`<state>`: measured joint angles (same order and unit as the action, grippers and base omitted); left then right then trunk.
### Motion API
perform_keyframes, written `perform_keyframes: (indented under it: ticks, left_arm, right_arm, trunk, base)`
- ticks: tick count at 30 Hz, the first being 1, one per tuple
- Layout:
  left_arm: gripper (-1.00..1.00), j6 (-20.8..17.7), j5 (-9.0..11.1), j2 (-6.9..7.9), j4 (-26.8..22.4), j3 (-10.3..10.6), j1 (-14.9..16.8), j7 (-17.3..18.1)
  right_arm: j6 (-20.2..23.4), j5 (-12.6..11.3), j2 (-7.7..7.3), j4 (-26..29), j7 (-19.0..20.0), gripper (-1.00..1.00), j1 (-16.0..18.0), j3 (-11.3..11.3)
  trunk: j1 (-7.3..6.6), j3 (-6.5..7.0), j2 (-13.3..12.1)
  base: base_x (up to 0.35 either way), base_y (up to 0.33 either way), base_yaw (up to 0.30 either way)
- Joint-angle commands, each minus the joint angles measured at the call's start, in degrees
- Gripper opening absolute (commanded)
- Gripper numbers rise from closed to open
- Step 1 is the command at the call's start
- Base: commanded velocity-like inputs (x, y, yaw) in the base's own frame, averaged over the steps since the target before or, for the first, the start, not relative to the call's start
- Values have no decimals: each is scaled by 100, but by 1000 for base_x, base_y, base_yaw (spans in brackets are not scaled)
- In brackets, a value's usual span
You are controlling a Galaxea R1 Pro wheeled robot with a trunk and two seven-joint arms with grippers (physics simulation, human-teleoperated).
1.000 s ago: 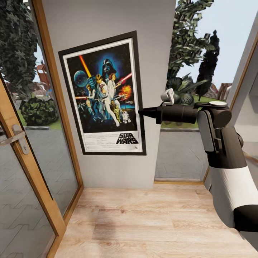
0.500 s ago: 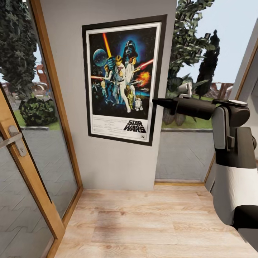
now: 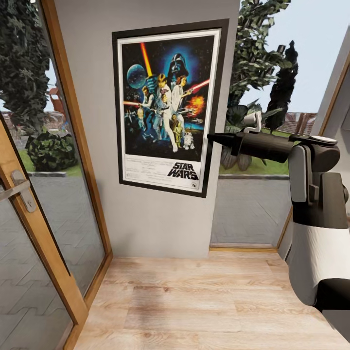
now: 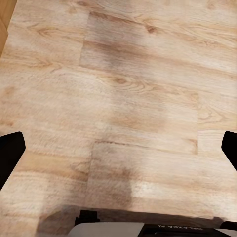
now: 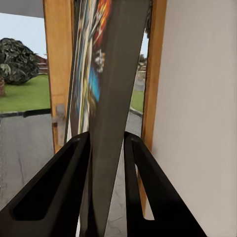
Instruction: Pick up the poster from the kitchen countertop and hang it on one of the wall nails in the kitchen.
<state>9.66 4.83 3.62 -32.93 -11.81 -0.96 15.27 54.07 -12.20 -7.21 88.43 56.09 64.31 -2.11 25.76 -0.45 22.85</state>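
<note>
Now the hanging step is in hand: the pickup looks done, and the poster [image 3: 167, 108] is being held up against the grey wall [image 3: 146, 223] between the glass door [image 3: 43, 194] and the window [image 3: 272, 121]. It is standing portrait, with its long axis nearly vertical and only a little tilted, the top leaning slightly to the robot's right. The picture side is facing the head camera, and the "STAR WARS" lettering is sitting at the bottom.

The right arm [image 3: 316, 218] is reaching in from the side, and the right gripper [image 3: 216, 138] is meeting the right edge of the frame about halfway down. In the right wrist view the jaws are closing on that dark edge [image 5: 111, 98], one finger [image 5: 54, 192] on each side, with almost no gap left.

In the left wrist view the left gripper's tips [image 4: 10, 153] are standing wide apart over the wood floor [image 4: 118, 98], holding nothing.

No nail is visible to me; I think it is hidden behind the poster, if it is there. The next move, in my judgement, is calling for settling the poster onto the nail, then opening the jaws carefully.
</note>
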Motion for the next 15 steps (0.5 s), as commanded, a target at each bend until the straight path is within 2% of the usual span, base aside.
perform_keyframes:
  ticks: [1,15]
  left_arm:
    - [100,-8,49,-2,-3,-15,-1,46]
    - [100,-8,51,-2,-3,-15,-1,46]
  right_arm:
    - [24,-1,0,-1,29,-100,3,-2]
    - [24,-3,0,-1,33,-100,3,9]
  trunk:
    - [3,-5,6]
    - [3,-5,6]
  base:
    - [0,0,0]
    - [0,0,0]
